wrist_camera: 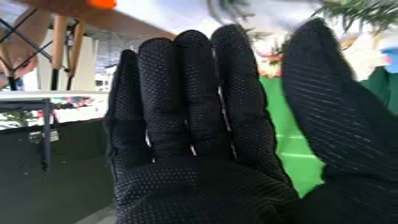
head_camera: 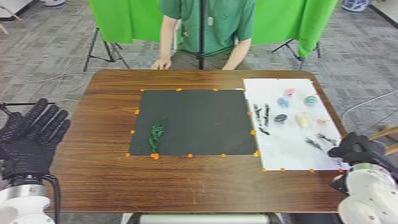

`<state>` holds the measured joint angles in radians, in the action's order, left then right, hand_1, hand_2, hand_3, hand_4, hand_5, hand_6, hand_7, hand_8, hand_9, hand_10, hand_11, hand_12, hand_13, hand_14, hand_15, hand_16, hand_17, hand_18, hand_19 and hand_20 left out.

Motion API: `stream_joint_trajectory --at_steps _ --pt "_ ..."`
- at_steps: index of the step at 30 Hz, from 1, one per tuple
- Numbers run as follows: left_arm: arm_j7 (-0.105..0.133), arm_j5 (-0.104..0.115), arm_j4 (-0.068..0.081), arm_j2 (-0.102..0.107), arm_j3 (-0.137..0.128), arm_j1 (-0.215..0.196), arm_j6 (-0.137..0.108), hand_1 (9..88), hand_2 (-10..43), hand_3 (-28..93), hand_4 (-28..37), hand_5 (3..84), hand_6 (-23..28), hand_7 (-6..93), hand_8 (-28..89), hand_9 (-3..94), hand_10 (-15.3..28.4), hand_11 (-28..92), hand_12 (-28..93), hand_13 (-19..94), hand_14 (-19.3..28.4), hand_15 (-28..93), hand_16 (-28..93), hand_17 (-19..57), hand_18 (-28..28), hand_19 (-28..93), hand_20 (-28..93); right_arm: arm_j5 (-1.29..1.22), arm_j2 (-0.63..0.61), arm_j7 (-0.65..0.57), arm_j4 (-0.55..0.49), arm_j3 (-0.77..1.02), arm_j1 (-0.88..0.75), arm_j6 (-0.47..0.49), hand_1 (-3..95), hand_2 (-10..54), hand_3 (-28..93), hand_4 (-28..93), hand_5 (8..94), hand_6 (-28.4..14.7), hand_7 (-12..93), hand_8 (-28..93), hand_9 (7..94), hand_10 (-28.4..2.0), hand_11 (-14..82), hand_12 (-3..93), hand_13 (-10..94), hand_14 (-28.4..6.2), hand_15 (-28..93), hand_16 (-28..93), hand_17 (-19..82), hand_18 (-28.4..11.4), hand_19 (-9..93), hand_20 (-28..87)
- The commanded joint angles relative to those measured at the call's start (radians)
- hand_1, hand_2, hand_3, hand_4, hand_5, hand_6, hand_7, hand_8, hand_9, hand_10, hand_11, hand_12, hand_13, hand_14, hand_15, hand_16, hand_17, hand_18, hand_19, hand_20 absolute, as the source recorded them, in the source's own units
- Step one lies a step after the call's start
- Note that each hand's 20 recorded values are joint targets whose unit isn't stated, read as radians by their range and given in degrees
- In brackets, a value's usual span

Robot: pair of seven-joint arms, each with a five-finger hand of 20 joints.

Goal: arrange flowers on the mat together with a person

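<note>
Head view: the robot's left hand [head_camera: 31, 137], a black fabric glove on a white arm, is held raised beside the left edge of the brown wooden table [head_camera: 98, 182], its fingers straight and slightly apart, pointing toward the far side. The right hand [head_camera: 360, 151], gloved alike, is at the table's right side, where it overlaps in view the near part of the right edge of a white rectangular sheet [head_camera: 293, 159]; its height above that sheet cannot be told. Right wrist view: the same hand has its fingers straight and close together, with the thumb well apart from them. A black rectangular mat [head_camera: 204, 120] lies left of the sheet, its right edge just beside the sheet's left edge; small orange tabs [head_camera: 179, 89] mark the borders of both. One green leafy sprig [head_camera: 156, 137] lies on the mat's near left part, lengthwise near to far, and the mat's dark surface extends from it rightward and farward. On the sheet rest pink, blue and cream flower heads [head_camera: 303, 120] toward the far and middle parts, with dark slender stems [head_camera: 266, 115] left of them and dark feathery sprigs [head_camera: 314, 144] nearer. A broad band of brown wood runs between the mat and the table's near edge, and a narrower one lies on the far side.
</note>
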<state>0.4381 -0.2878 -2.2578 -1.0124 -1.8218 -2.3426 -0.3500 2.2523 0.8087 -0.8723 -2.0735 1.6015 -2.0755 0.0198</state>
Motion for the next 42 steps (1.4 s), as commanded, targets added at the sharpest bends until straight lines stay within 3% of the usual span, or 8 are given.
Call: stream_joint_trajectory --at_steps 1,6,14,17,26,32,35,42 --pt "-0.012 0.0 0.008 -0.007 0.009 -0.011 0.001 20.7 13.0 79 -28.3 44.8 7.7 15.0 -10 38.0 15.3 18 9 27 15.7 30 -6 -5.1 16.3 38 14 0.002 0.004 -0.026 0.02 -0.021 0.015 -0.039 49.7 -9.4 72 -25 64.2 -1.3 40 5 65.1 -12.5 30.3 46.8 50 -13.8 63 33 20 -19.1 64 20" --pt "-0.022 -0.002 0.009 -0.007 0.008 -0.01 -0.003 20.8 13.1 79 -28.3 44.8 7.7 15.2 -10 38.1 15.3 18 9 27 15.9 31 -6 -5.2 16.4 39 14 -0.028 0.003 -0.028 0.0 -0.015 0.006 -0.091 50.9 -7.9 72 -22 64.7 0.1 46 9 69.5 -11.3 28.8 52.6 54 -12.8 62 41 23 -19.8 69 22" --pt "-0.033 -0.002 0.011 -0.002 0.009 -0.007 0.003 21.0 13.0 79 -28.3 44.9 7.8 15.1 -10 38.4 15.4 18 9 28 16.2 33 -6 -5.7 16.9 39 15 -0.14 -0.019 -0.022 -0.113 -0.002 0.004 -0.205 50.0 -7.8 71 -18 68.0 -0.4 44 11 75.9 -9.6 37.2 53.6 62 -12.9 67 38 28 -21.5 76 30" --pt "-0.039 -0.005 0.014 0.004 0.011 -0.003 0.003 21.0 13.1 79 -28.3 45.0 7.9 15.0 -10 38.7 15.4 18 9 28 16.2 33 -6 -5.8 16.9 39 15 -0.172 -0.043 -0.017 -0.149 -0.041 0.035 -0.305 49.2 -7.9 71 -18 68.7 -0.7 44 11 76.1 -9.8 38.7 52.8 62 -13.1 68 38 29 -21.8 77 30" --pt "-0.059 -0.01 0.026 0.007 0.034 0.017 0.007 21.2 13.3 79 -28.3 45.4 7.9 15.2 -10 39.3 15.4 18 9 29 16.3 34 -6 -5.8 17.1 39 15 -0.206 -0.058 0.089 -0.12 -0.441 0.417 -0.419 49.7 -9.2 71 -16 70.1 -1.4 43 12 76.5 -9.8 41.8 51.3 63 -12.6 69 38 29 -22.5 78 32" --pt "-0.081 -0.019 0.035 0.005 0.067 0.032 0.017 21.5 13.5 78 -28.3 48.4 9.2 15.4 -9 42.3 16.0 19 10 31 16.5 34 -6 -5.8 17.2 39 15 -0.312 -0.009 0.148 -0.067 -0.66 0.607 -0.389 49.4 -9.4 71 -16 70.3 -1.4 44 12 76.3 -9.9 43.0 51.2 63 -12.7 69 38 29 -22.6 77 31" --pt "-0.086 -0.019 0.038 0.002 0.072 0.032 0.015 21.6 13.5 78 -28.3 49.1 9.3 15.7 -9 42.8 16.1 19 10 32 17.0 35 -6 -5.8 17.2 39 15 -0.315 0.042 0.144 -0.058 -0.727 0.666 -0.318 49.3 -9.5 71 -16 70.1 -1.3 44 12 76.2 -9.9 43.2 51.1 63 -12.9 69 38 29 -22.7 77 31" --pt "-0.097 -0.023 0.046 0.004 0.086 0.047 0.015 21.7 13.6 78 -28.3 50.3 9.8 16.3 -9 43.3 16.4 19 10 32 17.3 36 -6 -5.8 17.4 39 15 -0.271 0.167 0.107 0.032 -0.882 0.764 -0.285 48.7 -9.5 71 -15 70.0 -1.3 44 13 76.0 -10.1 43.8 50.6 63 -13.2 70 38 29 -23.1 77 31"
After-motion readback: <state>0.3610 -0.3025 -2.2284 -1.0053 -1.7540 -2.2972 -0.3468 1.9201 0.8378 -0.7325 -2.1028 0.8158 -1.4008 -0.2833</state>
